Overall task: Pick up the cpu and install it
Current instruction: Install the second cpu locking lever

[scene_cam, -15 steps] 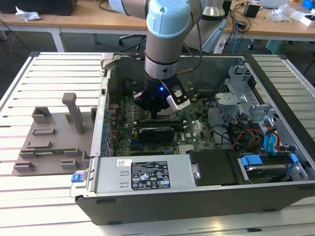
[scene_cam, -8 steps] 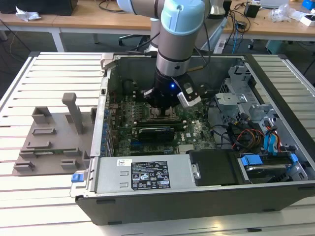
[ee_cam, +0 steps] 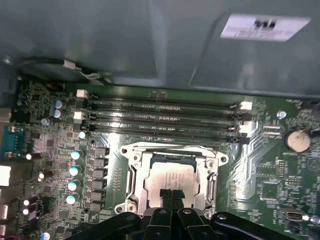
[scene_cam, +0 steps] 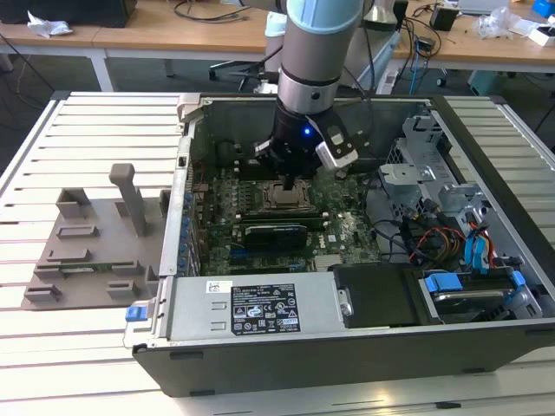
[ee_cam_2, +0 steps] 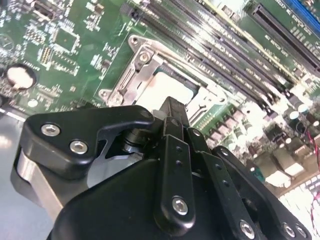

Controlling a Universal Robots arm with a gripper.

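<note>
Gripper [ee_cam: 172, 196], fingers together, over cpu [ee_cam: 172, 180] seated in socket frame [ee_cam: 131, 181], frame centre; light, rigid, fragile; hold edges.

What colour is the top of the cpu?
Shiny silver-grey, with a thin pale edge; the cpu shows best in the first wrist view.

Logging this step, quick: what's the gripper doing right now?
Gripper: shut, fingertips together over the cpu lying in its socket; holding nothing.
</note>
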